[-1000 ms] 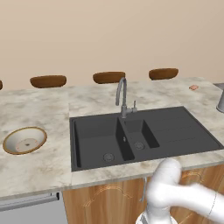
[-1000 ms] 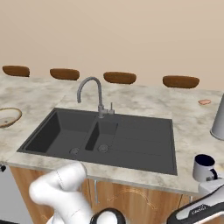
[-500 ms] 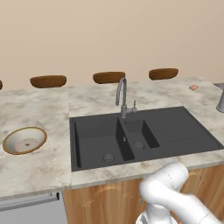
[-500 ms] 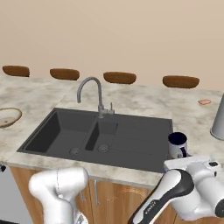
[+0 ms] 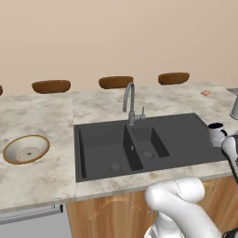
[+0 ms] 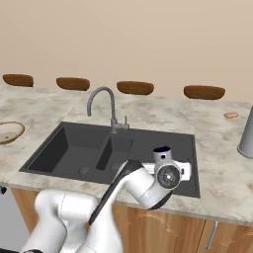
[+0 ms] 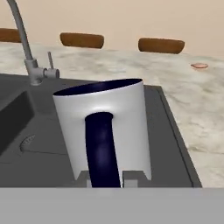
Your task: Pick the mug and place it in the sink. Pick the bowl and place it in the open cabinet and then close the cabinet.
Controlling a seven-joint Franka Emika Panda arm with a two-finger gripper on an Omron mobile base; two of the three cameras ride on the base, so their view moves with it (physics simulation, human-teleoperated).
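**Kid:** Mug (image 7: 103, 131) first! Where is it?

**Helper:** It sits right in the gripper (image 7: 105, 177). The two fingers are pinched tight on its dark handle, so the mug stands straight up in front of the hand, open end on top.

**Kid:** Is it in the sink (image 6: 74, 148) now?

**Helper:** Not down in it. In the right base view the mug (image 6: 162, 154) hangs over the right side of the sink, above the flat black part, near the front edge. In the left base view the mug (image 5: 216, 134) is by the sink's (image 5: 102, 153) right end.

**Kid:** So which way should it go?

**Helper:** Down, I think, and maybe a bit to the left, where the small basin is. The tap (image 6: 101, 106) stands farther back and to the left, well apart from the mug, so it should not get bumped.

**Kid:** And the bowl (image 5: 26, 148)?

**Helper:** It lies far off on the left of the stone counter (image 5: 42, 174), on the other side of the sink from the hand. That is for later.

**Kid:** What else is around?

**Helper:** A grey metal pot (image 6: 246, 133) on the right, brown stool seats (image 6: 203, 92) behind the counter, and a plain tan wall.
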